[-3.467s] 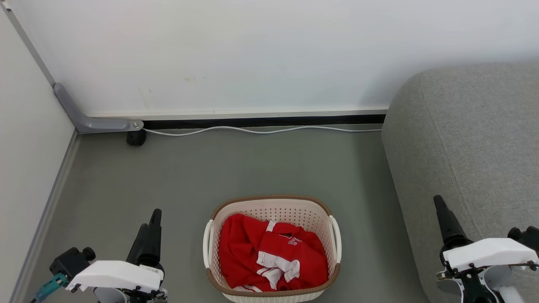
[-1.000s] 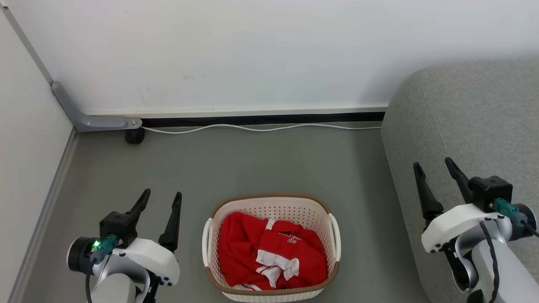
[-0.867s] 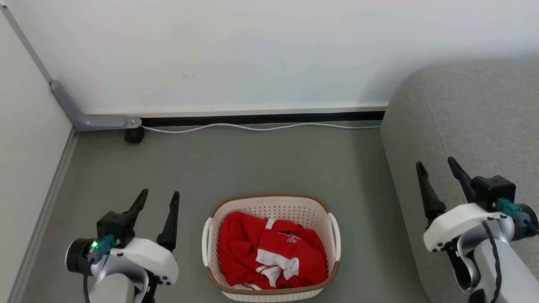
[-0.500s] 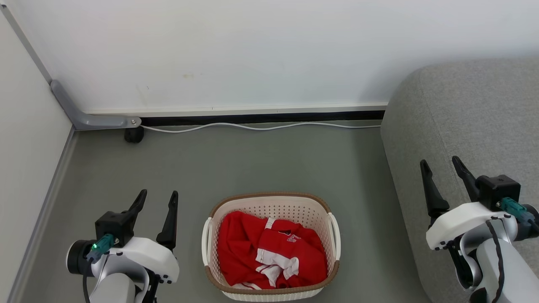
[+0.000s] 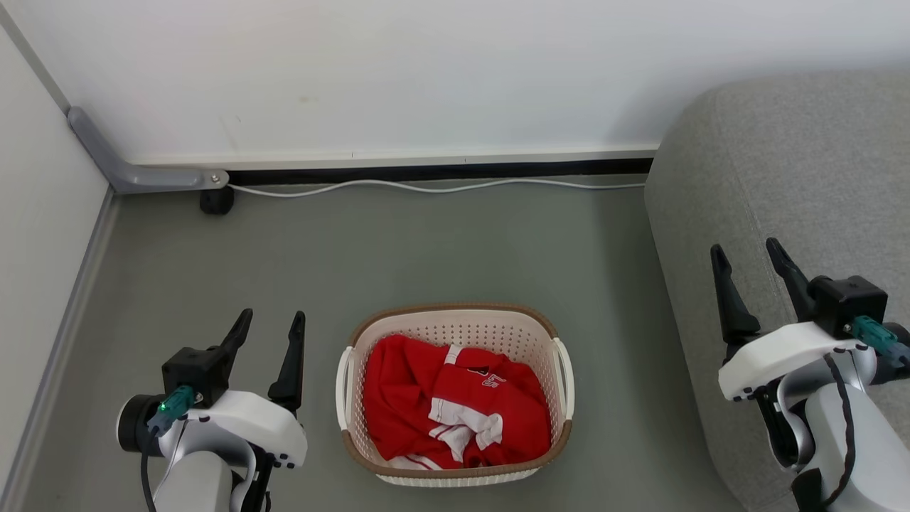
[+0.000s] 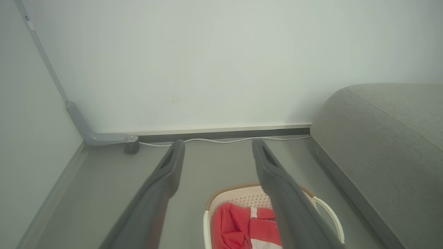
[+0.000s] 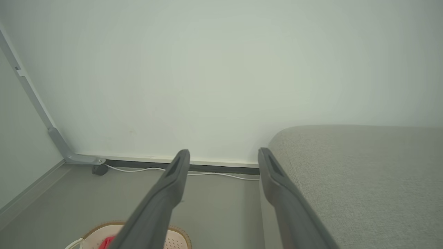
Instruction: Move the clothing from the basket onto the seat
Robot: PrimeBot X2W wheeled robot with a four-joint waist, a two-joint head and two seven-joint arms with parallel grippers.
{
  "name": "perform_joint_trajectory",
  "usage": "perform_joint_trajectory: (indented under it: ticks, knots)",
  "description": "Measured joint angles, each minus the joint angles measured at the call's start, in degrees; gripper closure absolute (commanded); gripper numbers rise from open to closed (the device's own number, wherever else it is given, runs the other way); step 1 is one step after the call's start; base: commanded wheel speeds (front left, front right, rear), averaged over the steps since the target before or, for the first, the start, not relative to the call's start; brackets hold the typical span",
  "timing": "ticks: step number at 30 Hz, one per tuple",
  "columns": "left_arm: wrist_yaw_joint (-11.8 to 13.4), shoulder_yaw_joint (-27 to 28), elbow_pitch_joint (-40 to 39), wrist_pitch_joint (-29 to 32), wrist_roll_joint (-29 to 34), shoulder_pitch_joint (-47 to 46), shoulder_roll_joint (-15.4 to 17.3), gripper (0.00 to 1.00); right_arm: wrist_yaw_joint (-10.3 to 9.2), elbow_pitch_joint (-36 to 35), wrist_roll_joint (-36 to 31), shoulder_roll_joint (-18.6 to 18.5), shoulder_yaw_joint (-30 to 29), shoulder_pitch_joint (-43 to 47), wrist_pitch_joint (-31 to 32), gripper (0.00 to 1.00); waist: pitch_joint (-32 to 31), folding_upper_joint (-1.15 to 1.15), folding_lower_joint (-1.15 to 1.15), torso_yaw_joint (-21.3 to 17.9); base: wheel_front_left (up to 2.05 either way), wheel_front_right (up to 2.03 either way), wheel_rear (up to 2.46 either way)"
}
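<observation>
Both arms have swung into a ready pose over the past few seconds. The left gripper [image 5: 273, 314] and right gripper [image 5: 744, 246] now stand with fingers spread wide and empty, where each earlier showed as a single dark spike. The head camera has also tipped down a little, so the whole scene sits differently in its view, but the things themselves have not moved.

The red shirt [image 5: 455, 405] lies crumpled in the basket [image 5: 455, 310] on the floor [image 5: 426, 249] between the arms, untouched. By this showing the move has yet to start, and a reach into the basket looks to be the next step.

The left gripper stands just beside the basket's left side. The right gripper hangs over the left part of the grey seat [image 5: 803, 156], well apart from the basket.

A white cable [image 5: 426, 188] runs along the foot of the wall [image 5: 426, 71]. A grey bracket [image 5: 142, 174] and a small black wheel [image 5: 216, 201] sit in the far left corner, all well clear of the work.

Nothing lies between the grippers and the shirt except the basket's own walls and handles. A grasp would likely have to come from above, and the loose cloth may drag on the rim.
</observation>
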Motion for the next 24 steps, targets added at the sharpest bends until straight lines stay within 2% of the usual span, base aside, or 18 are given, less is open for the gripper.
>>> perform_joint_trajectory:
  ticks: [11, 24]
  knots:
    - [0.00, -1.75, -0.91, 0.00, -1.49, -4.17, -0.64, 0.00, 0.00, -3.89, -1.20, 0.09, -1.54, -3.69, -0.05, 0.00, 7.81, 0.00, 0.00, -0.08, 0.00, 0.00, 0.00]
    - [0.00, -5.28, -1.70, -0.01, -3.85, -11.90, -1.08, 0.00, 0.00, -7.79, -3.04, -0.04, -3.14, -10.61, -0.07, 0.00, 21.17, 0.00, 0.00, -0.25, 0.00, 0.00, 0.00]
